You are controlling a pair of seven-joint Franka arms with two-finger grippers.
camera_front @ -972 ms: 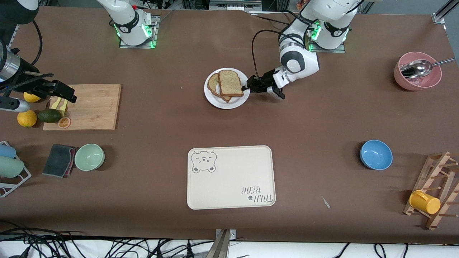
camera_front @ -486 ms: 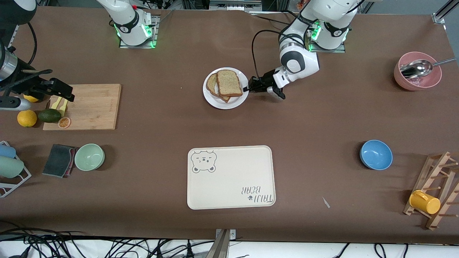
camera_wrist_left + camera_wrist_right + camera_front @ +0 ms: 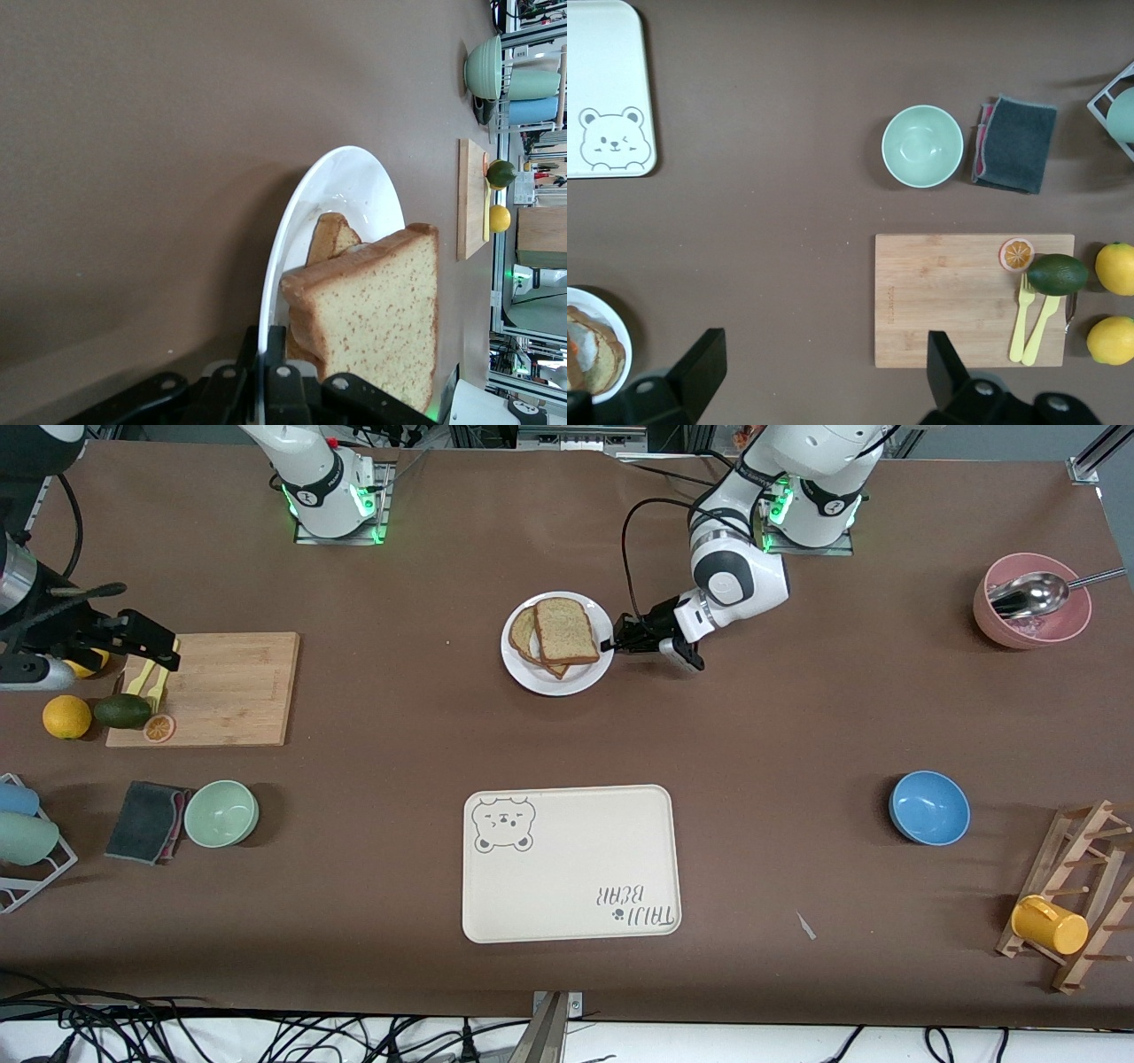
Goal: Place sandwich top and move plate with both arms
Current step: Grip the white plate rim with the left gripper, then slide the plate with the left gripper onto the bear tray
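- Brown table [image 3: 797,717]: seen whole only in the front view, with a blue bowl [image 3: 928,807], a pink bowl [image 3: 1032,613] holding a metal spoon [image 3: 1032,593], and a wooden rack [image 3: 1076,895] carrying a yellow mug [image 3: 1050,925].
- Cream bear-print tray [image 3: 571,863]: nearer the front camera than the plate, marked "TAIJI BEAR", upside down in the front view; only its bear corner caught in the right wrist view.
- Wooden cutting board [image 3: 973,299]: in the right wrist view, carrying an orange slice [image 3: 1016,254], an avocado [image 3: 1057,274] and a yellow fork and knife, with two lemons [image 3: 1116,268] beside it.
- White plate [image 3: 536,675]: mid-table, carrying both bread slices.
- Left gripper [image 3: 611,643]: clamped tight on the plate's rim at the edge toward the left arm's end; pinch seen clearly only in the left wrist view.
- Right gripper [image 3: 146,642]: spread wide, holding nothing, over the cutting board, well apart from the plate.
- Sandwich top [image 3: 565,631]: lying on the lower slice [image 3: 332,239], just beside the left gripper.
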